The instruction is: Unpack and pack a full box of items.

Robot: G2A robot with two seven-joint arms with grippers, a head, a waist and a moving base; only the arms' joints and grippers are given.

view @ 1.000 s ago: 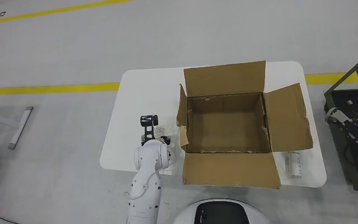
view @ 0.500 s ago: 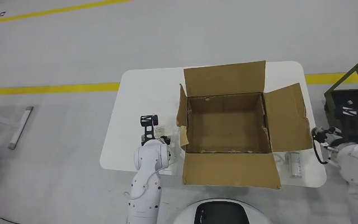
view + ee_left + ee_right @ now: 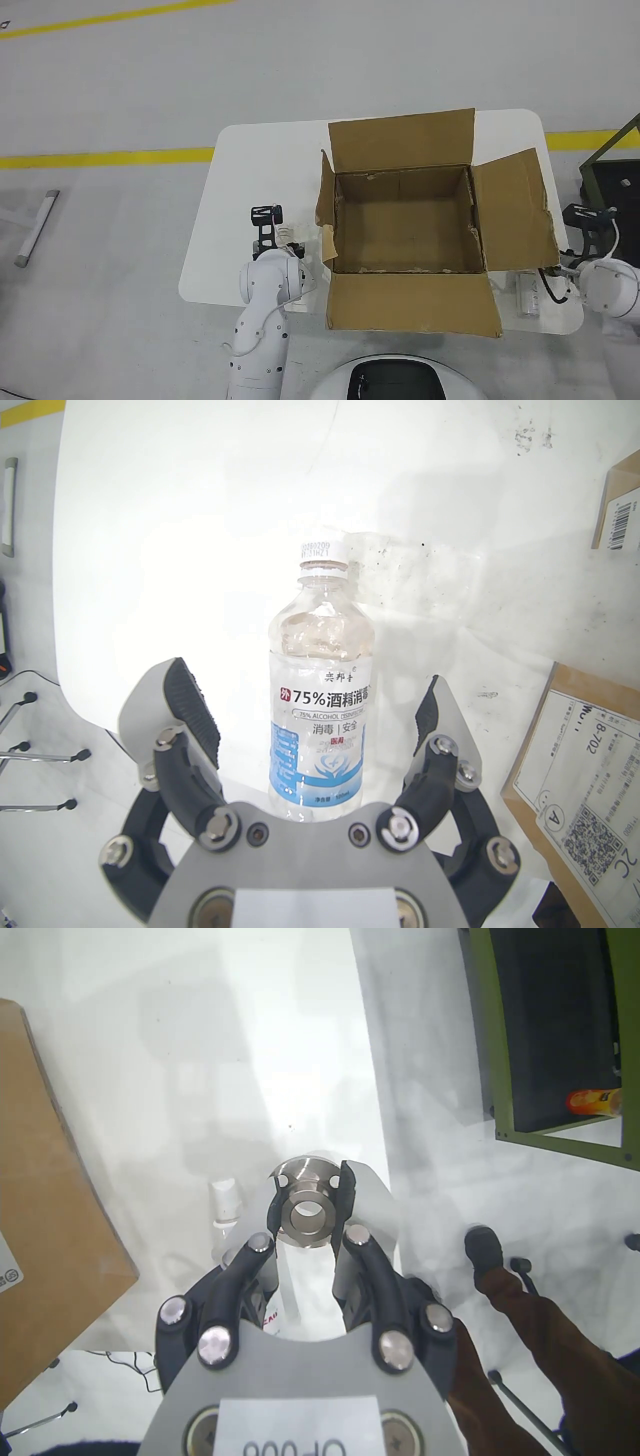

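An open, empty cardboard box (image 3: 515, 205) sits in the middle of the white table (image 3: 260, 160). A clear bottle (image 3: 320, 700) with a white cap and blue label lies on its side near the table's front left. My left gripper (image 3: 306, 672) (image 3: 266, 213) is open, one finger on each side of the bottle and clear of it. At the table's right edge, my right gripper (image 3: 310, 1178) (image 3: 587, 215) is shut on a metal flange with a round hole through it.
Another clear bottle with a white cap lies at the table's front right corner, beside the box's right flap. The same bottle (image 3: 225, 1198) shows on the table past the right gripper. A green-framed cart (image 3: 610, 170) stands off the right edge.
The right arm has come into the top view from the right and now hangs at the table's right edge. The left arm, box and both bottles have not moved.
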